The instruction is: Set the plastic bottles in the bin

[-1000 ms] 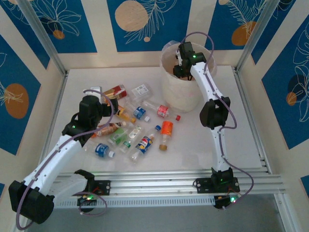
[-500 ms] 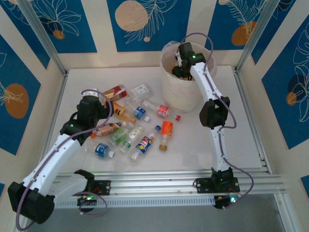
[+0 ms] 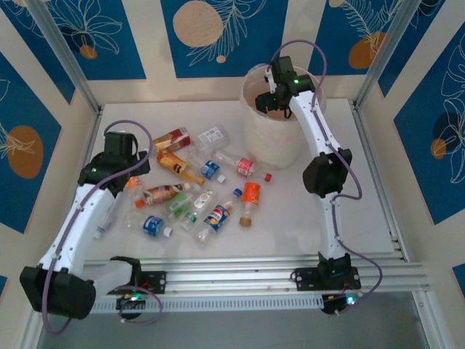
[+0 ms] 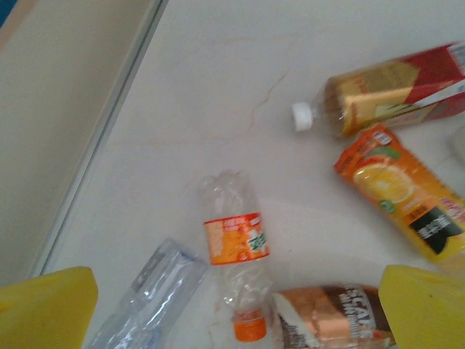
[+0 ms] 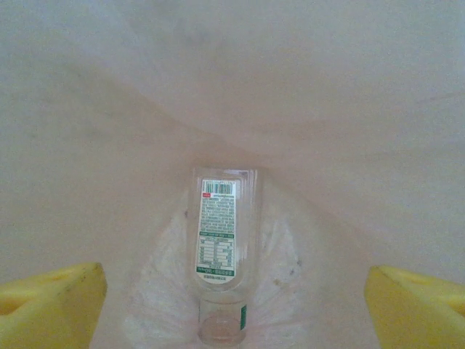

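Overhead, the plastic bottles (image 3: 251, 195), clear with bright labels, lie scattered beside the left gripper (image 3: 122, 145). The right gripper (image 3: 271, 100) hangs at the mouth of the bin (image 3: 270, 145).

From the left wrist, the yellow fingers (image 4: 43, 309) stand wide and empty. A crushed orange-label bottle (image 4: 232, 243) lies between them, lengthwise, cap nearest. Its neighbours are cut off.

From the right wrist, the fingers (image 5: 51, 298) are spread and hold nothing. Below, inside the bin, a clear bottle (image 5: 220, 229) lies lengthwise, neck nearest and blurred.

This is looking like a robot test cell in a lab, not a home. A white table (image 3: 363, 218) is sitting boxed in. Aluminium posts (image 3: 65, 62) are rising at the table's far corners, and blue-and-cream patterned panels (image 3: 218, 36) are standing behind and beside the table. A slotted aluminium rail (image 3: 240, 275) is running along the table's near edge, carrying the bolted left arm (image 3: 73, 218) and right arm (image 3: 320, 131).
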